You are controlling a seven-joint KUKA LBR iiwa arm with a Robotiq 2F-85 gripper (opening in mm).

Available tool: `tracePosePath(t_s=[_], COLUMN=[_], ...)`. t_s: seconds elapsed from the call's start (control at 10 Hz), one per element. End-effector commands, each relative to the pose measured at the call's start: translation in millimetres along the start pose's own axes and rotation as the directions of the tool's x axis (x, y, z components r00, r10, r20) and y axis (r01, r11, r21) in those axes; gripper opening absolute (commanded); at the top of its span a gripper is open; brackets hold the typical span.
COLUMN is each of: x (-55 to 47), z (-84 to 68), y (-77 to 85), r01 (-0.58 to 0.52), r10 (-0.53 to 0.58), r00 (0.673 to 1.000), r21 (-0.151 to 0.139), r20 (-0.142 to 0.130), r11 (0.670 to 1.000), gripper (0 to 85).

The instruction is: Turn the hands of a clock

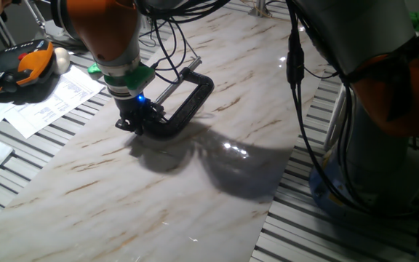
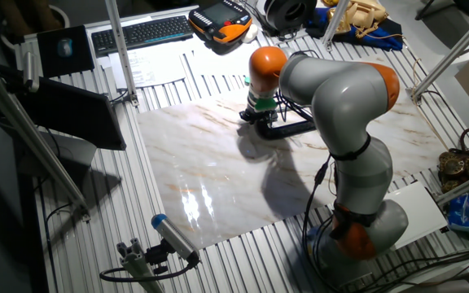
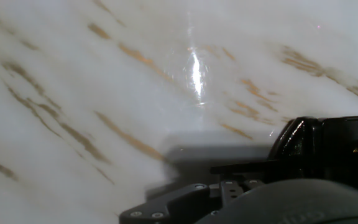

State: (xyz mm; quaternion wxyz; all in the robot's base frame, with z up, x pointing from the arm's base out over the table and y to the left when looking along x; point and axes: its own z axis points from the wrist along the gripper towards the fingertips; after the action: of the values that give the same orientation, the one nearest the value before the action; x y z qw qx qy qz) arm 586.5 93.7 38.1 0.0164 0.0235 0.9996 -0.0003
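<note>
Lying flat on the marbled board (image 1: 195, 182), a black C-clamp (image 1: 188, 102) shows its curved frame toward 3 o'clock of the gripper (image 1: 138, 120) in one fixed view, with the silver threaded rod (image 1: 174, 81) running up toward 12 o'clock to a small cross-pin at its far end. The gripper is down at the clamp's near end, touching or just beside the frame, and I cannot tell from any view whether its fingers are spread or closed, or whether they grip anything; the hand view shows only a glossy black part of the clamp (image 3: 303, 146) at 3 o'clock and bare marble ahead. Judging by this, the step in hand looks like steadying or approaching the clamp, not yet turning the clock's hands. The next move probably calls for reaching the clock's hands and turning them. An orange-and-black pendant (image 1: 20, 69) and papers (image 1: 49, 105) lie at 9 o'clock.
</note>
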Motion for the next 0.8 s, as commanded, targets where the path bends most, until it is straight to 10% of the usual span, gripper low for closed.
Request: tracePosePath(t_s=[0.0,0.7], x=[-0.6,-6.5], z=[-0.1,2.8], y=[0.3,0.1], r01=[0.002,0.008], r10=[-0.002,-0.008], r00=[1.000,1.000], r21=[-0.001,0.000], r20=[-0.002,-0.003], r11=[1.000,1.000], gripper=[0.0,0.0])
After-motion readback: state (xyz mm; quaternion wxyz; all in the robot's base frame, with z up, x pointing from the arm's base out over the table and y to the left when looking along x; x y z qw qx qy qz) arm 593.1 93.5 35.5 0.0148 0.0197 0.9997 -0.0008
